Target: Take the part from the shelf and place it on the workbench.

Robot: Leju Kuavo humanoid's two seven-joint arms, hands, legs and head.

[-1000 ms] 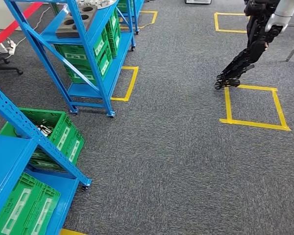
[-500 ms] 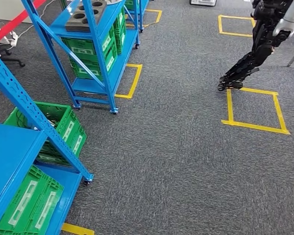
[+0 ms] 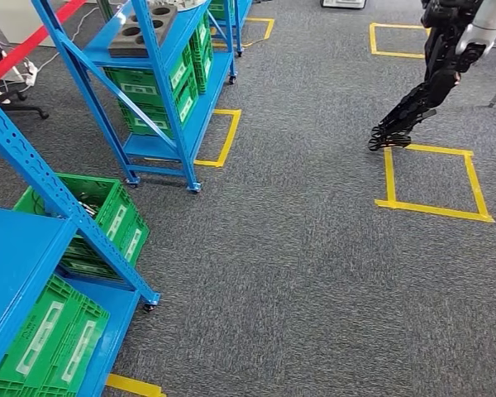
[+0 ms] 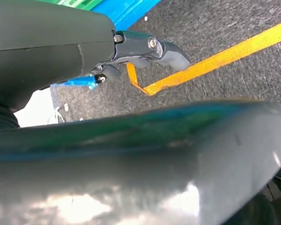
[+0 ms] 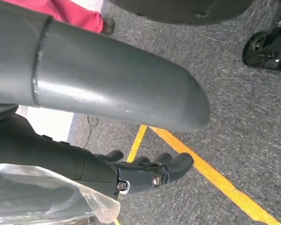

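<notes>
Part: not identifiable w/ certainty. Nearest candidate is a clear-film-wrapped item [image 5: 43,197] seen in right wrist view, lying against the back of the right hand [image 5: 107,171]; contents blurred, cannot tell what is inside. Right hand's fingers [image 5: 174,164] stretched fwd, lightly curved, side by side; the hand does not grip the wrapped item, merely lies beside it. Left hand [image 4: 114,154] in left wrist view: thick thumb across most of the frame, fingers [image 4: 167,49] extended straight and well apart from the thumb, carpet and yellow tape visible in the gap, nothing held. Head view: grey block w/ round holes [image 3: 142,21] resting on upper deck of the far blue shelf [image 3: 203,99] at 11 o'clock; green crates [image 3: 142,87] stacked on the decks below it. Near blue shelf [image 3: 21,256] at 8 o'clock, close in, w/ green crates [image 3: 108,219] on lower deck, one w/ dark contents too small to make out. Yellow tape outline [image 3: 223,141] on floor just beside the far shelf's foot; second yellow tape square [image 3: 388,178] at 2 o'clock. Dark legs of another robot [image 3: 420,99] at 1 o'clock, one foot touching that square's far corner. Red strip [image 3: 27,45] at 10 o'clock. Grey carpet [image 3: 295,265] throughout. Right wrist view: person's red garment [image 5: 71,14] and a shoe near frame edge.
</notes>
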